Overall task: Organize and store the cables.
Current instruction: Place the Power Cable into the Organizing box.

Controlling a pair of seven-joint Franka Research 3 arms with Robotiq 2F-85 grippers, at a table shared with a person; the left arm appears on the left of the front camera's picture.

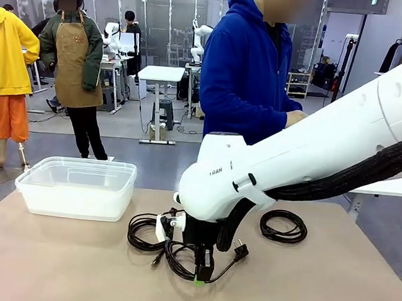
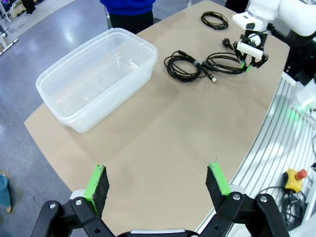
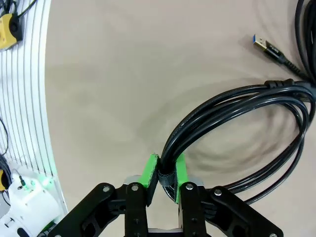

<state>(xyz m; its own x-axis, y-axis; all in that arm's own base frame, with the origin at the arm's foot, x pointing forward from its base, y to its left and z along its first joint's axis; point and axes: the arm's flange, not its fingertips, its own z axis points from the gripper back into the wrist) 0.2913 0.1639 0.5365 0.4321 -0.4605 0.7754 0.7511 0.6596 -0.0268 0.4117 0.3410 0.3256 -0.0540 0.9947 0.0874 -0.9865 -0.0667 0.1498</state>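
Three black cables lie coiled on the tan table. In the right wrist view my right gripper (image 3: 165,170) is shut on the strands of the middle cable (image 3: 237,113), its green pads pressed against the bundle on both sides. The front view shows this gripper (image 1: 201,276) pointing down at the table with the cable (image 1: 178,259) still lying on the surface. A second cable (image 1: 144,231) lies just left of it, and a third cable (image 1: 283,227) sits farther right. My left gripper (image 2: 158,185) hovers open high above the near table edge, holding nothing.
A clear plastic container (image 1: 30,194) stands at the table's left, empty inside. A person in a blue hoodie (image 1: 245,70) stands at the far side. A metal-tipped plug (image 3: 266,45) lies beside the held coil. The aluminium frame (image 2: 291,128) borders the table.
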